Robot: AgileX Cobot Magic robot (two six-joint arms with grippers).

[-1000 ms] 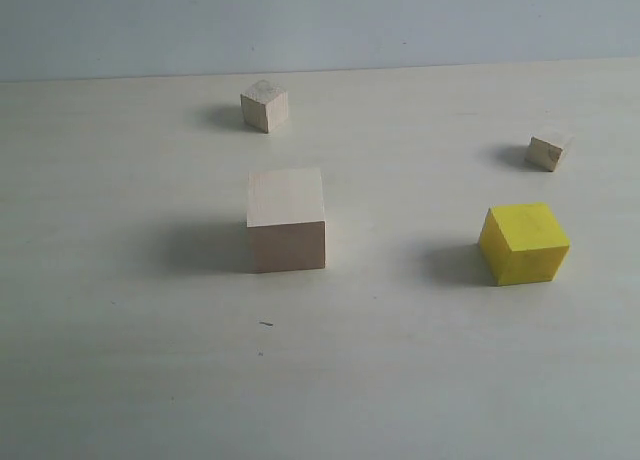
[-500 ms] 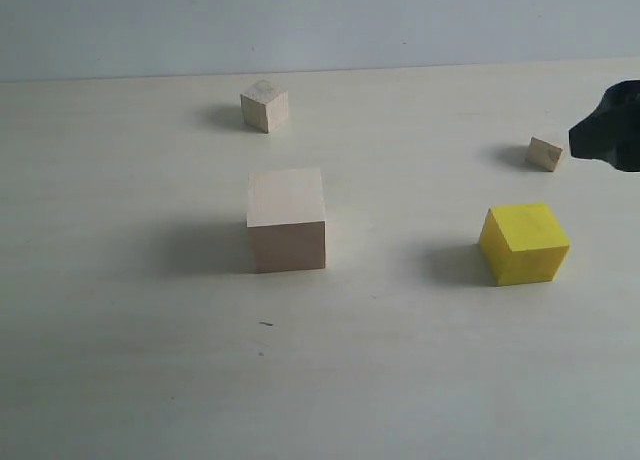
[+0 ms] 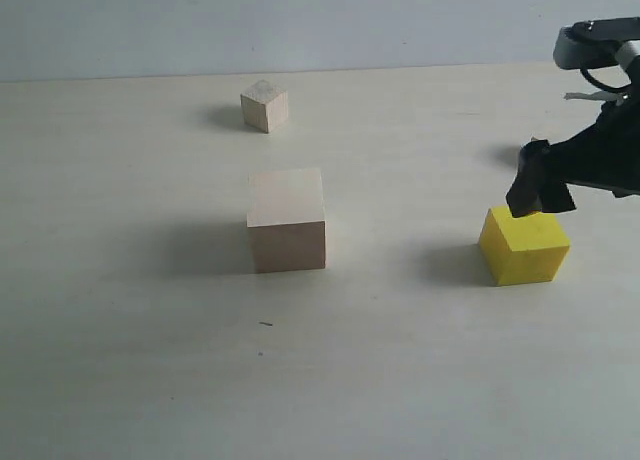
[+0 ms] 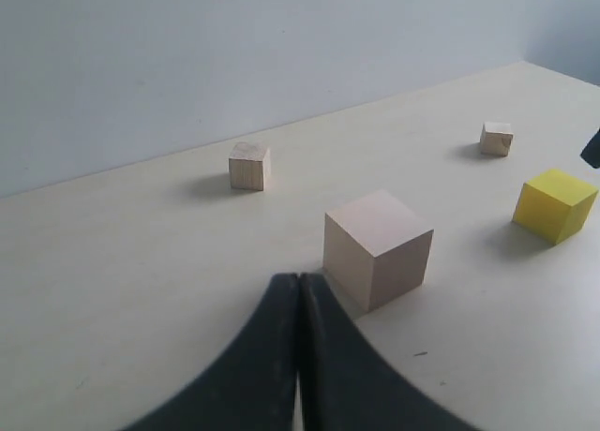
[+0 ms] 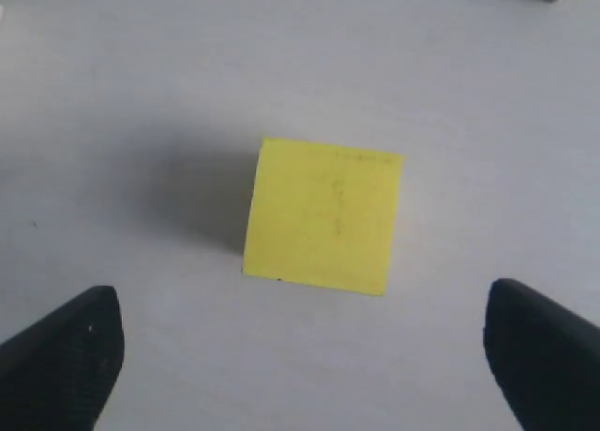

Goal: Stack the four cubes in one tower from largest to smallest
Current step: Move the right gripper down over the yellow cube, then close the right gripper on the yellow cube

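Within the last second the right gripper (image 3: pixel 542 198) had swung in from the bench's right edge, where no arm had been in sight before, and now hung just above the yellow cube (image 3: pixel 524 243) with its jaws spread wide and empty; the right wrist view showed the cube's top face centred between the two dark fingertips. None of the four cubes had shifted, and none was stacked, so the tower was not yet begun. This looked like the approach for a first pick, the yellow cube probably being bound for the largest cube (image 3: pixel 286 220). The left gripper (image 4: pixel 298 356) was clenched on nothing, its black fingers pressed flat together, on the near side of the largest cube. That cube stood near the middle of the bench (image 3: pixel 120 360), the third cube (image 3: pixel 264 105) toward the far edge, the yellow one toward the right edge, and the tiniest cube (image 4: pixel 496 139) beyond it, nearer the far right corner, hidden behind the arm in the exterior view. The three pale cubes were bare matte wood with faint grain and crisp edges. The yellow one was evenly painted, dull rather than glossy, with faint marks on top. The bench was pale, smooth and unglossed, and the gripper fingers tapered to blunt black tips.
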